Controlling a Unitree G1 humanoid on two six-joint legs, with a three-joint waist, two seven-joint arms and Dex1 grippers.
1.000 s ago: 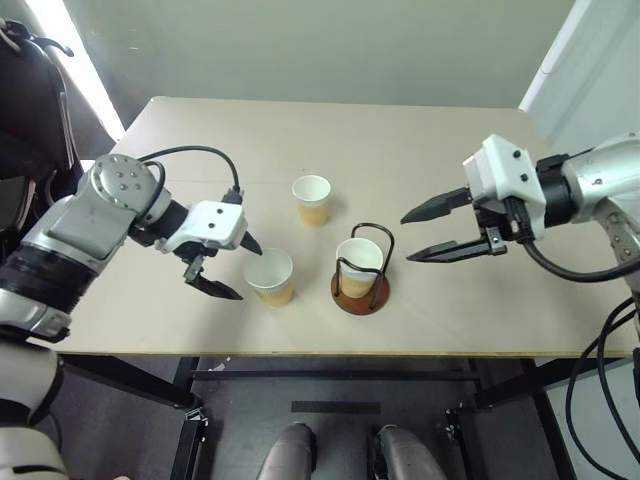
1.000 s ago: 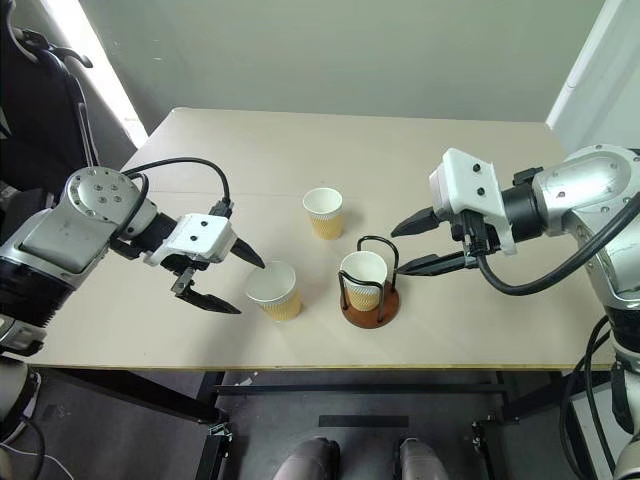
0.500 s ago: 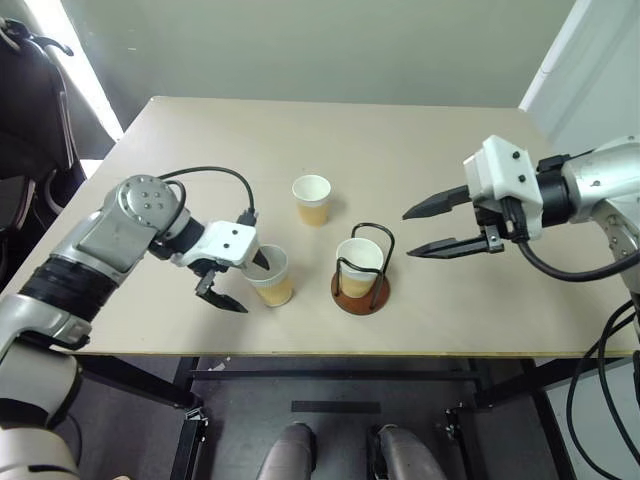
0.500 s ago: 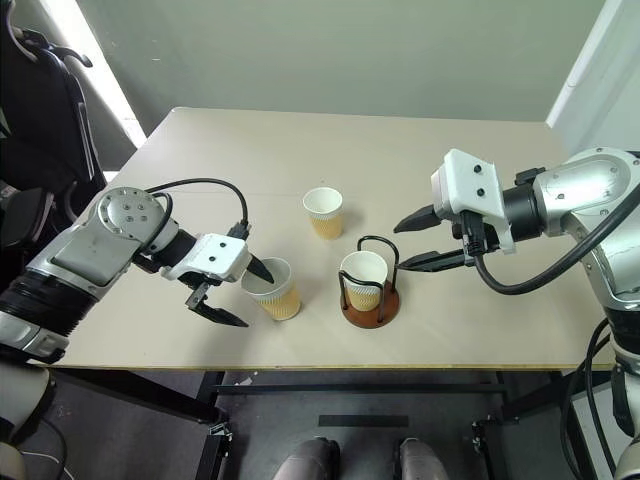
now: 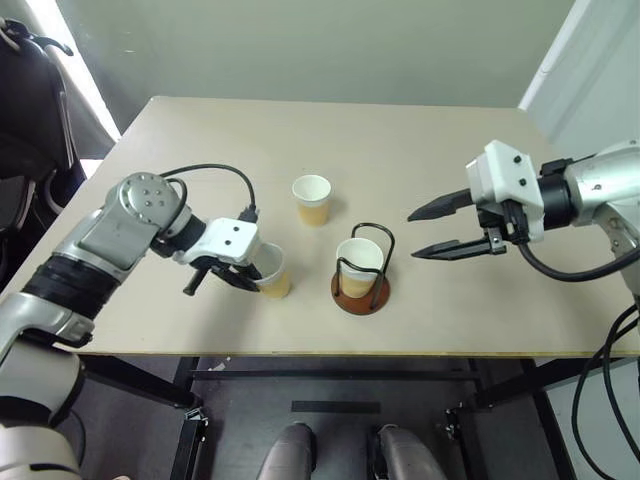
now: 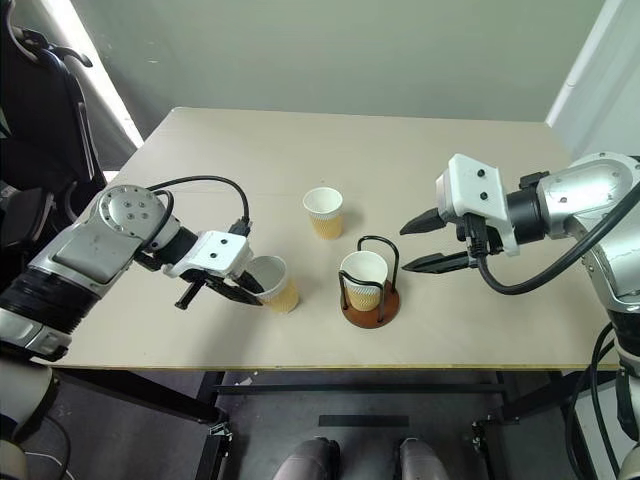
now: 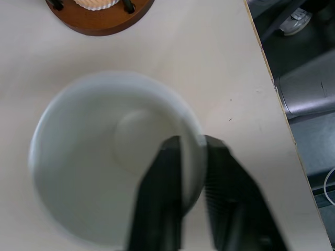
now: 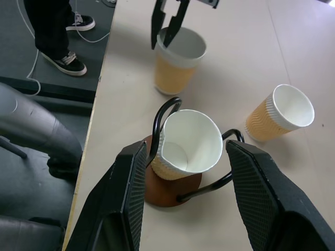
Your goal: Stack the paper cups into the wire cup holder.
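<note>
Three tan paper cups with white insides stand on the table. My left gripper (image 5: 256, 278) is shut on the wall of the near cup (image 5: 273, 276), one finger (image 7: 162, 198) inside and the other outside. A second cup (image 5: 360, 262) sits upright inside the wire cup holder (image 5: 360, 294), black hoops on a reddish-brown disc. The third cup (image 5: 312, 200) stands alone farther back. My right gripper (image 5: 413, 235) hovers open just right of the holder, pointing at it, with nothing between its fingers (image 8: 125, 209).
The beige table (image 5: 450, 130) has open surface behind and to both sides of the cups. Its front edge (image 5: 330, 352) runs close to the holder and the held cup. A person's legs and shoes (image 8: 65, 49) stand on the floor beside the table.
My left gripper moved right to the near cup, then its open fingers closed on the cup's wall. The right gripper and the other cups stayed where they were.
</note>
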